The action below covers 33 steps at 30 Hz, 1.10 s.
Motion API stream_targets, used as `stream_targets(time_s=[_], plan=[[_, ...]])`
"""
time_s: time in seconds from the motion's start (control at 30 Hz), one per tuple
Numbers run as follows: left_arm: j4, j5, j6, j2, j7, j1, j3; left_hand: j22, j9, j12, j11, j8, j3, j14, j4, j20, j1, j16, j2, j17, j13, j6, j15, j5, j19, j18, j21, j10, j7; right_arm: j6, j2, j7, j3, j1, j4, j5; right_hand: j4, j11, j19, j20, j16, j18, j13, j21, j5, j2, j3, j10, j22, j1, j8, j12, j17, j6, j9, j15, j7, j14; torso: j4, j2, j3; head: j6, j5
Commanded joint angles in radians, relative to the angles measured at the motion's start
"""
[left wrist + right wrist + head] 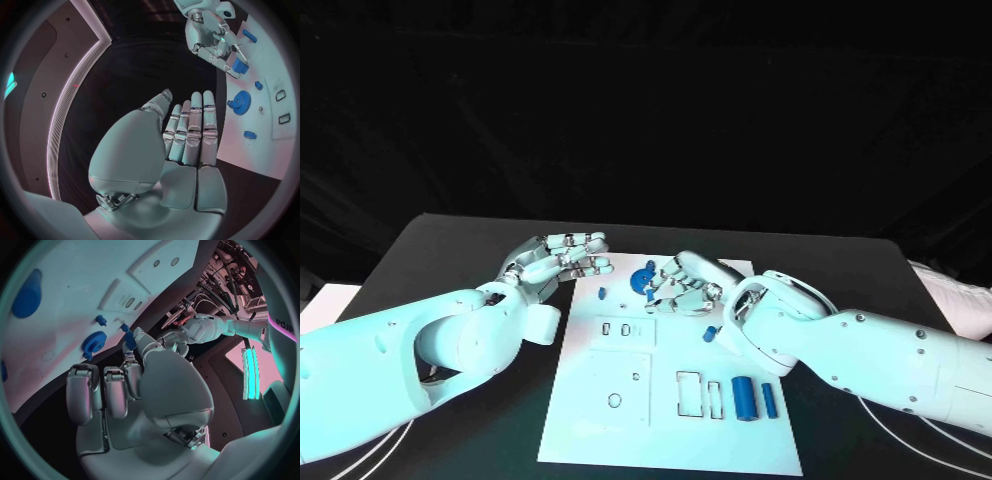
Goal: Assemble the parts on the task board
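Observation:
The white task board (610, 400) lies in the middle of the table. A blue gear (642, 281) stands near its far edge, also seen as the gear (240, 100) and the gear (94, 342). My right hand (684, 286) hovers just right of the gear and pinches a small blue part (239, 65) at its fingertips; that part (129, 337) shows between thumb and finger. My left hand (565, 256) is held off the board's far left corner, fingers (190, 132) stretched out, holding nothing. Two blue cylinders (754, 396) lie at the board's near right.
A small blue piece (602, 293) sits near the board's far left edge and another (711, 332) lies under my right wrist. Rectangular slots (692, 393) and an oval hole (615, 400) open in the board's near half. Black table (459, 250) surrounds the board.

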Motion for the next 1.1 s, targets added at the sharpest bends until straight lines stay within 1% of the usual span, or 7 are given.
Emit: stream_targets(time_s=[0.03,0.17,0.3,0.43,0.57,0.87,1.1], plan=[[0.0,0.006,0.021,0.003,0.011,0.001,0.0,-0.001,0.0,-0.002,0.0,-0.002,0.0,0.006,-0.004,-0.001,0.0,-0.006,0.008,0.001,0.001,-0.007,0.002,-0.003,0.009,-0.002,-0.007,-0.009,-0.003,0.038,0.026,-0.084,-0.004,-0.01,-0.016,-0.133,0.003,-0.009,0.011,-0.002,-0.001,-0.014,-0.026,0.003,0.008,0.005,0.004,0.013,0.039,-0.003,0.016,0.002,0.219,0.03,0.02,-0.001,-0.036,0.093,0.0021,-0.006,-0.0052,-0.006,0.003],[0.001,0.006,0.021,0.004,0.01,0.001,0.0,-0.001,0.0,-0.002,0.0,-0.002,0.0,0.006,-0.004,-0.001,0.0,-0.006,0.008,0.001,0.001,-0.007,0.002,-0.003,0.009,-0.002,-0.007,-0.009,-0.003,0.046,0.057,-0.104,-0.008,-0.027,-0.031,-0.174,0.002,-0.009,0.011,-0.002,-0.001,-0.014,-0.026,0.003,0.012,0.004,0.004,0.013,0.039,-0.004,0.015,0.001,0.219,0.03,0.02,0.0,-0.036,0.093,0.0057,-0.006,-0.0065,-0.011,0.008],[0.003,0.007,0.022,0.003,0.009,0.001,0.0,-0.001,0.0,-0.002,0.0,-0.002,0.0,0.006,-0.004,-0.001,0.0,-0.006,0.008,0.001,0.001,-0.007,0.002,-0.003,0.009,-0.002,-0.007,-0.009,-0.003,0.054,0.077,-0.113,-0.011,-0.042,-0.04,-0.205,0.003,-0.008,0.011,-0.001,-0.001,-0.014,-0.026,0.003,0.014,0.004,0.005,0.013,0.038,-0.006,0.015,0.002,0.218,0.03,0.02,0.0,-0.035,0.093,0.0029,-0.006,-0.0048,-0.015,0.014],[0.005,0.007,0.022,0.002,0.008,0.001,0.0,-0.001,0.0,-0.002,0.0,-0.002,0.0,0.006,-0.004,-0.001,0.0,-0.006,0.008,0.001,0.001,-0.007,0.002,-0.003,0.009,-0.002,-0.007,-0.009,-0.003,0.062,0.093,-0.117,-0.012,-0.051,-0.045,-0.223,0.003,-0.008,0.011,-0.001,-0.001,-0.014,-0.025,0.003,0.015,0.003,0.004,0.014,0.038,-0.008,0.015,0.003,0.218,0.031,0.02,0.0,-0.035,0.093,0.0029,-0.003,-0.0036,-0.013,0.014],[0.005,0.007,0.022,0.001,0.008,0.001,0.0,-0.001,0.0,-0.002,0.0,-0.002,0.0,0.006,-0.004,-0.001,0.0,-0.006,0.008,0.001,0.001,-0.007,0.002,-0.003,0.009,-0.002,-0.007,-0.009,-0.003,0.071,0.103,-0.118,-0.013,-0.059,-0.047,-0.236,0.004,-0.008,0.011,-0.001,-0.002,-0.014,-0.024,0.003,0.016,0.002,0.004,0.014,0.039,-0.01,0.015,0.004,0.217,0.031,0.02,0.0,-0.035,0.093,0.0031,-0.004,-0.0034,-0.017,0.017],[0.006,0.007,0.022,-0.001,0.007,0.001,0.0,-0.001,0.0,-0.002,0.0,-0.002,0.0,0.006,-0.004,-0.001,0.0,-0.006,0.008,0.001,0.001,-0.007,0.002,-0.003,0.009,-0.002,-0.007,-0.009,-0.003,0.087,0.103,-0.125,-0.014,-0.065,-0.046,-0.251,0.004,-0.008,0.011,-0.001,-0.003,-0.014,-0.025,0.002,0.017,0.0,0.003,0.013,0.038,-0.013,0.014,0.003,0.215,0.031,0.02,0.001,-0.035,0.092,0.0007,-0.004,-0.0035,-0.023,0.023],[0.006,0.007,0.023,-0.002,0.006,0.001,0.0,-0.001,0.0,-0.002,0.0,-0.002,0.0,0.006,-0.004,-0.001,0.0,-0.006,0.008,0.001,0.001,-0.007,0.002,-0.003,0.009,-0.002,-0.007,-0.009,-0.003,0.09,0.097,-0.14,-0.014,-0.067,-0.043,-0.27,0.003,-0.008,0.011,0.0,-0.003,-0.014,-0.023,0.002,0.019,-0.003,0.003,0.014,0.038,-0.015,0.014,0.004,0.215,0.031,0.02,0.001,-0.035,0.092,0.0018,-0.004,-0.0031,-0.025,0.023]])
